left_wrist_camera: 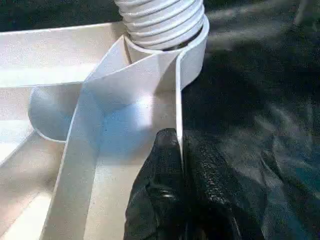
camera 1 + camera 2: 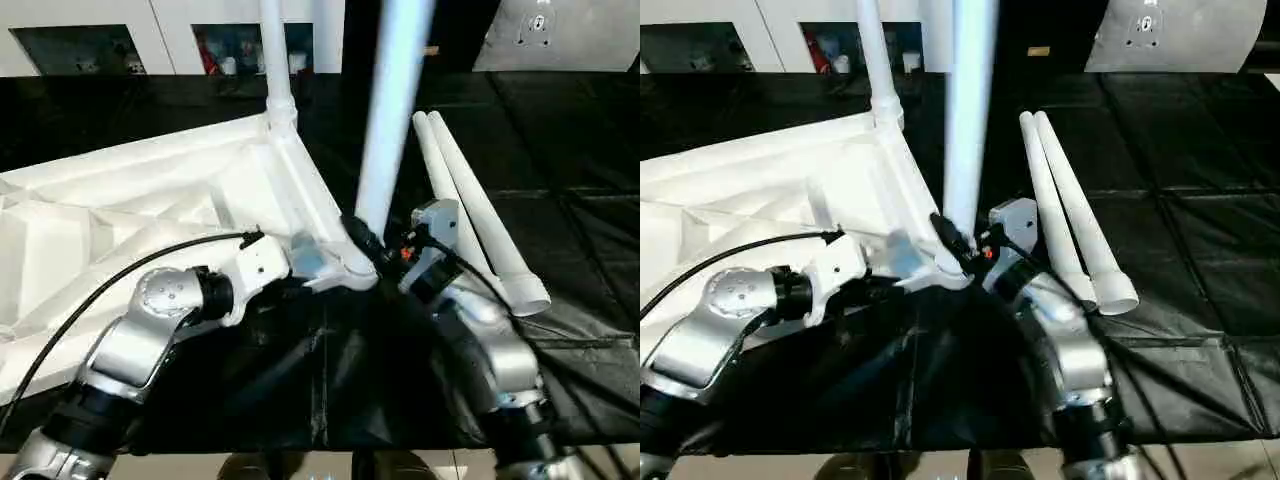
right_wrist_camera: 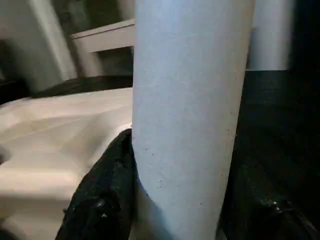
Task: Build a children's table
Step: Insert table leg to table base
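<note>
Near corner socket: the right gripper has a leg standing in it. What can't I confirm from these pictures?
- How far the held leg is seated: threads show above the rim, but the socket wall hides its lower end.
- Its upper end, and that of the far standing leg: cut off by the top edge in the head views.
- The tabletop's left part: cut off by the frame's left edge.
- Left gripper: pinches the rim wall.
</note>
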Motion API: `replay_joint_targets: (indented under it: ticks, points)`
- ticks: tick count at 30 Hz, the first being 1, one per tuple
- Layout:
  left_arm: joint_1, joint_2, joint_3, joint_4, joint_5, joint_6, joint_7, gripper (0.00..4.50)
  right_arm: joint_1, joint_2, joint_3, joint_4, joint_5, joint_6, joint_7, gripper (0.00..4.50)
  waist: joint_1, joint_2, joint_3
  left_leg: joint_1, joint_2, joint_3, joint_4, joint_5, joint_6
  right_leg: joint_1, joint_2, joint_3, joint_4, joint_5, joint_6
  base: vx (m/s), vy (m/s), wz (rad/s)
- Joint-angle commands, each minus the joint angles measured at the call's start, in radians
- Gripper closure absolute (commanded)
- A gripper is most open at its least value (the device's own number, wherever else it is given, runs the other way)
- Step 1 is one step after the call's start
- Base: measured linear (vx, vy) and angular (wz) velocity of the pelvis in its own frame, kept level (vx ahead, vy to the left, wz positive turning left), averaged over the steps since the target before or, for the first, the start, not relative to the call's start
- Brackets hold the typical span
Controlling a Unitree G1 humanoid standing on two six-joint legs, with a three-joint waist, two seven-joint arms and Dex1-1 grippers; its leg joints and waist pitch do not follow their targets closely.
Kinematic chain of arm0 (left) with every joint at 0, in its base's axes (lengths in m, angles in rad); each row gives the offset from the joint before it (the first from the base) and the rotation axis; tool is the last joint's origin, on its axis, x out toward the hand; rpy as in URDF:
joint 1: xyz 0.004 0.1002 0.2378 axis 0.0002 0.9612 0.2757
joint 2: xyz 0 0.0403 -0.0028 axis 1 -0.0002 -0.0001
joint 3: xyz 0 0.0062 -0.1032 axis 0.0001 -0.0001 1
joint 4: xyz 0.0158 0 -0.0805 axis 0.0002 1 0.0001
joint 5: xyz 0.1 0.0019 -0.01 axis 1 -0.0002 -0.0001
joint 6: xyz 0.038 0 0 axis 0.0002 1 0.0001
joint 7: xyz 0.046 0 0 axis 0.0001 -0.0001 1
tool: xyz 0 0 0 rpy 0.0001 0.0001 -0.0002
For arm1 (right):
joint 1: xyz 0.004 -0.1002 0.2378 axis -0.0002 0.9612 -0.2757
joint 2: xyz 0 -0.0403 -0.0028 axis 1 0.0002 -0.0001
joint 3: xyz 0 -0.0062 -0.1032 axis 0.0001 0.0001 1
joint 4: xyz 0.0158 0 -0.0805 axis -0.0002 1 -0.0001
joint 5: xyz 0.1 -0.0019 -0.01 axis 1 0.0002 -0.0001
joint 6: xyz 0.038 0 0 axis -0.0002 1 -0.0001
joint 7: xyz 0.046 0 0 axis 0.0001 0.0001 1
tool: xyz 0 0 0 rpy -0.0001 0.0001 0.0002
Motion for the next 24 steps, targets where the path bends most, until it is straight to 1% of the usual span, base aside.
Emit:
replay_joint_targets:
  ticks: [1, 2, 3, 4, 5, 6, 7, 8, 9, 10, 12, 13, 14, 15, 16, 17, 18, 19, 20, 21, 22, 23, 24]
  points:
    - [0.021, 0.027, 0.041, -0.008, 0.005, -0.005, 0.009, 4.50, 0.027, -0.042, -0.146, 0.008, -0.079, 0.004, -0.156, 2.61, 0.004, 0.014, -0.083, 0.022, 0.109, -0.047, -0.053, -0.023, 0.143, 0.066, -0.139, 0.073, -0.043, 0.121, -0.261, 0.000, 0.000, 0.00]
    - [0.021, 0.027, 0.041, -0.008, 0.005, -0.005, 0.009, 4.50, 0.027, -0.042, -0.146, 0.008, -0.079, 0.004, -0.156, 2.61, 0.004, 0.014, -0.079, 0.022, 0.109, -0.046, -0.055, -0.062, 0.123, 0.065, -0.137, 0.074, -0.049, 0.058, -0.255, 0.000, 0.000, 0.00]
    - [0.023, 0.024, 0.042, -0.010, 0.004, -0.004, 0.013, 4.50, 0.028, -0.035, -0.149, 0.002, -0.092, 0.007, -0.182, 2.61, 0.005, 0.014, -0.077, 0.023, 0.109, -0.046, -0.056, -0.080, 0.112, 0.064, -0.137, 0.075, -0.052, 0.029, -0.251, 0.000, 0.000, 0.00]
    - [0.024, 0.023, 0.043, -0.011, 0.004, -0.003, 0.015, 4.50, 0.027, -0.033, -0.150, 0.000, -0.095, 0.009, -0.189, 2.61, 0.005, 0.015, -0.075, 0.025, 0.110, -0.046, -0.058, -0.101, 0.093, 0.063, -0.135, 0.076, -0.055, -0.010, -0.244, 0.000, 0.000, 0.00]
    - [0.026, 0.020, 0.045, -0.011, 0.003, -0.004, 0.020, 4.50, 0.025, -0.028, -0.152, -0.008, -0.115, 0.015, -0.222, 2.61, 0.004, 0.013, -0.080, 0.026, 0.109, -0.045, -0.057, -0.105, 0.080, 0.066, -0.134, 0.077, -0.054, -0.018, -0.241, 0.000, 0.000, 0.00]
    - [0.026, 0.020, 0.045, -0.011, 0.003, -0.004, 0.020, 4.50, 0.025, -0.028, -0.152, -0.008, -0.115, 0.015, -0.222, 2.61, 0.004, 0.015, -0.081, 0.026, 0.109, -0.046, -0.056, -0.091, 0.075, 0.064, -0.133, 0.077, -0.050, -0.001, -0.241, 0.000, 0.000, 0.00]
    - [0.026, 0.020, 0.045, -0.009, 0.002, -0.008, 0.022, 4.50, 0.022, -0.030, -0.152, -0.012, -0.126, 0.020, -0.240, 2.61, 0.004, 0.012, -0.084, 0.026, 0.107, -0.044, -0.053, -0.078, 0.077, 0.066, -0.134, 0.078, -0.048, 0.027, -0.243, 0.000, 0.000, 0.00]
    - [0.026, 0.020, 0.046, -0.009, 0.001, -0.008, 0.022, 4.50, 0.022, -0.030, -0.152, -0.012, -0.126, 0.020, -0.241, 2.61, 0.004, 0.012, -0.084, 0.026, 0.107, -0.044, -0.053, -0.078, 0.077, 0.066, -0.134, 0.078, -0.048, 0.027, -0.243, 0.000, 0.000, 0.00]
    - [0.026, 0.023, 0.045, -0.004, -0.001, -0.015, 0.025, 4.50, 0.016, -0.035, -0.150, -0.017, -0.135, 0.027, -0.259, 2.61, 0.004, 0.014, -0.086, 0.024, 0.106, -0.045, -0.051, -0.048, 0.084, 0.067, -0.132, 0.077, -0.041, 0.069, -0.245, 0.000, 0.000, 0.00]
    - [0.026, 0.025, 0.044, -0.001, -0.002, -0.019, 0.026, 4.50, 0.013, -0.038, -0.150, -0.018, -0.134, 0.030, -0.264, 2.61, 0.004, 0.012, -0.092, 0.023, 0.104, -0.045, -0.045, -0.010, 0.102, 0.070, -0.133, 0.077, -0.033, 0.128, -0.250, 0.000, 0.000, 0.00]
    - [0.025, 0.027, 0.043, 0.002, -0.004, -0.024, 0.029, 4.50, 0.009, -0.040, -0.149, -0.020, -0.131, 0.034, -0.269, 2.61, 0.004, 0.012, -0.091, 0.022, 0.103, -0.045, -0.043, -0.007, 0.112, 0.070, -0.134, 0.076, -0.032, 0.139, -0.251, 0.000, 0.000, 0.00]
    - [0.025, 0.029, 0.042, 0.005, -0.003, -0.027, 0.030, 4.50, 0.008, -0.042, -0.146, -0.023, -0.132, 0.038, -0.271, 2.61, 0.003, 0.005, -0.095, 0.020, 0.103, -0.044, -0.041, -0.011, 0.120, 0.073, -0.136, 0.076, -0.034, 0.134, -0.251, 0.000, 0.000, 0.00]
    - [0.024, 0.031, 0.041, 0.008, -0.002, -0.031, 0.031, 4.50, 0.005, -0.045, -0.142, -0.028, -0.133, 0.044, -0.274, 2.61, 0.003, 0.005, -0.095, 0.020, 0.103, -0.044, -0.041, -0.011, 0.120, 0.073, -0.136, 0.076, -0.034, 0.134, -0.251, 0.000, 0.000, 0.00]
    - [0.024, 0.036, 0.039, 0.012, -0.003, -0.038, 0.027, 4.50, 0.001, -0.051, -0.131, -0.040, -0.111, 0.056, -0.240, 2.61, 0.005, 0.009, -0.094, 0.021, 0.102, -0.045, -0.039, -0.011, 0.120, 0.073, -0.135, 0.075, -0.033, 0.121, -0.250, 0.000, 0.000, 0.00]
    - [0.024, 0.045, 0.036, 0.017, -0.004, -0.053, 0.018, 4.50, -0.005, -0.062, -0.110, -0.062, -0.075, 0.075, -0.174, 2.61, 0.005, 0.006, -0.095, 0.020, 0.102, -0.045, -0.038, -0.013, 0.120, 0.073, -0.133, 0.075, -0.033, 0.108, -0.248, 0.000, 0.000, 0.00]
    - [0.024, 0.045, 0.036, 0.017, -0.004, -0.053, 0.018, 4.50, -0.005, -0.062, -0.110, -0.062, -0.075, 0.075, -0.174, 2.61, 0.006, 0.007, -0.095, 0.021, 0.103, -0.045, -0.038, -0.022, 0.119, 0.073, -0.133, 0.075, -0.034, 0.089, -0.245, 0.000, 0.000, 0.00]
    - [0.024, 0.052, 0.033, 0.022, -0.006, -0.064, 0.007, 4.50, -0.010, -0.079, -0.090, -0.080, -0.048, 0.090, -0.109, 2.61, 0.006, 0.006, -0.096, 0.021, 0.102, -0.044, -0.036, -0.025, 0.119, 0.074, -0.133, 0.075, -0.035, 0.083, -0.243, 0.000, 0.000, 0.00]
    - [0.023, 0.060, 0.029, 0.028, -0.009, -0.074, -0.006, 4.50, -0.013, -0.101, -0.067, -0.100, -0.023, 0.102, -0.040, 2.61, 0.008, 0.006, -0.094, 0.020, 0.101, -0.044, -0.035, -0.044, 0.113, 0.074, -0.131, 0.075, -0.037, 0.052, -0.232, 0.000, 0.000, 0.00]
    - [0.023, 0.064, 0.027, 0.031, -0.010, -0.079, -0.014, 4.50, -0.014, -0.117, -0.053, -0.113, -0.012, 0.109, -0.001, 2.61, 0.008, 0.006, -0.094, 0.020, 0.101, -0.044, -0.035, -0.044, 0.113, 0.074, -0.131, 0.075, -0.037, 0.052, -0.232, 0.000, 0.000, 0.00]
    - [0.022, 0.068, 0.024, 0.034, -0.011, -0.085, -0.022, 4.50, -0.013, -0.131, -0.042, -0.125, 0.006, 0.122, 0.038, 2.61, 0.010, 0.006, -0.092, 0.022, 0.101, -0.044, -0.036, -0.059, 0.101, 0.073, -0.130, 0.075, -0.040, 0.018, -0.225, 0.000, 0.000, 0.00]
    - [0.019, 0.074, 0.021, 0.040, -0.012, -0.093, -0.034, 4.50, -0.011, -0.153, -0.029, -0.141, 0.030, 0.136, 0.092, 2.61, 0.008, 0.006, -0.089, 0.023, 0.098, -0.042, -0.036, -0.090, 0.095, 0.071, -0.129, 0.076, -0.046, -0.023, -0.228, 0.000, 0.000, 0.00]
    - [0.015, 0.078, 0.019, 0.046, -0.012, -0.100, -0.041, 4.50, -0.009, -0.169, -0.023, -0.151, 0.048, 0.150, 0.128, 2.61, 0.009, 0.003, -0.086, 0.022, 0.096, -0.042, -0.036, -0.118, 0.088, 0.076, -0.130, 0.076, -0.052, -0.076, -0.223, 0.000, 0.000, 0.00]
    - [0.015, 0.078, 0.019, 0.046, -0.012, -0.100, -0.041, 4.50, -0.009, -0.169, -0.023, -0.151, 0.048, 0.150, 0.128, 2.61, 0.008, 0.003, -0.085, 0.021, 0.096, -0.042, -0.036, -0.126, 0.082, 0.075, -0.130, 0.076, -0.053, -0.102, -0.219, 0.000, 0.000, 0.00]
